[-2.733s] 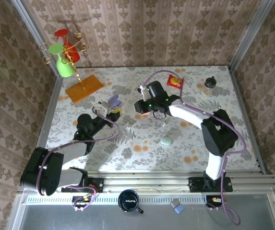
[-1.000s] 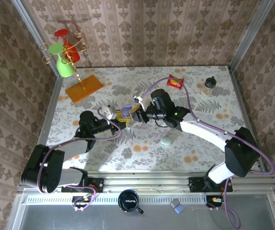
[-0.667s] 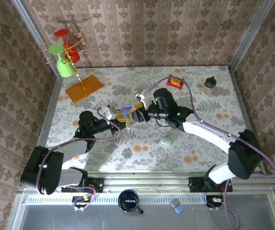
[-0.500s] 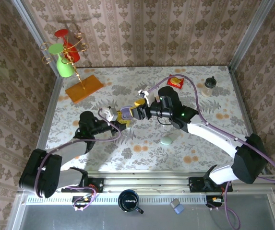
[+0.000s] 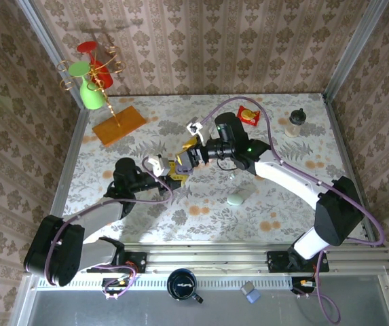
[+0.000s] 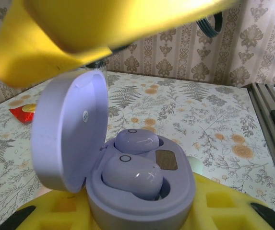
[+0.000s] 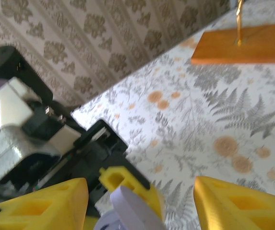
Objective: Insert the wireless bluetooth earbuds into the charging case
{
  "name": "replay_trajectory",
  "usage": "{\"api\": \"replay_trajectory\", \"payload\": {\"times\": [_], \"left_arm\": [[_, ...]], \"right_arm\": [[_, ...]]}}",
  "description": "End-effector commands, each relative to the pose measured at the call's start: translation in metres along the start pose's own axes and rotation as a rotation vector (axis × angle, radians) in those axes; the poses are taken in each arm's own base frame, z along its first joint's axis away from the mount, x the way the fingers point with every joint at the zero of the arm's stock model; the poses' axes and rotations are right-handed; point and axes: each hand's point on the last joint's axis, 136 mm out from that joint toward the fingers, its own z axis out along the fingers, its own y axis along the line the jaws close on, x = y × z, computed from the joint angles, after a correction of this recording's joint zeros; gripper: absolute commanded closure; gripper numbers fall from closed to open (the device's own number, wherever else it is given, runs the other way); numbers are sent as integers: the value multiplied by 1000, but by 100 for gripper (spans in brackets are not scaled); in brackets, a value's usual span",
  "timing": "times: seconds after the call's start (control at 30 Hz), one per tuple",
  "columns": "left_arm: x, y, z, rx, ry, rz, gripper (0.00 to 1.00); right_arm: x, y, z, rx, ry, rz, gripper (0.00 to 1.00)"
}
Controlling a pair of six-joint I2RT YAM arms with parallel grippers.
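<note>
Brightly and evenly lit from overhead in the top view, with soft, faint shadows on the floral table (image 5: 153, 125) and no harsh glare. Sharp in the left wrist view on the lilac charging case (image 6: 142, 213), with a small glint on the near earbud (image 6: 132, 175); badly blurred on the yellow pad (image 6: 103, 28) up top. Soft and smeared throughout the right wrist view, worst on the yellow fingertips (image 7: 41, 203).

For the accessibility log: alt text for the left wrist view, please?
An open lilac case with both earbuds seated inside, lid raised, held between yellow fingers. Floral tablecloth and patterned wall behind.
</note>
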Motion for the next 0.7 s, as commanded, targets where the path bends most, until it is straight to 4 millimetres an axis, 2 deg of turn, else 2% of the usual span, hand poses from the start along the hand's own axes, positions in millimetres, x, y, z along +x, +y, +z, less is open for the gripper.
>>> {"api": "replay_trajectory", "payload": {"times": [0.0,0.27,0.4,0.47,0.53,0.67], "left_arm": [[-20,1,2,6,-46,25,78],[-24,7,2,-21,-64,11,78],[-30,18,2,-81,-95,1,78],[-36,20,2,-91,-123,-3,78],[-44,22,3,-105,-163,0,78],[-59,28,1,-133,-239,27,79]], "right_arm": [[6,17,-6,-80,37,-13,40],[10,19,-19,-53,18,-13,41],[0,10,-33,11,-63,50,41],[-3,-2,-39,52,-120,148,40],[-13,-8,-56,68,-194,258,39],[-2,-19,-59,48,-163,521,37]]}}
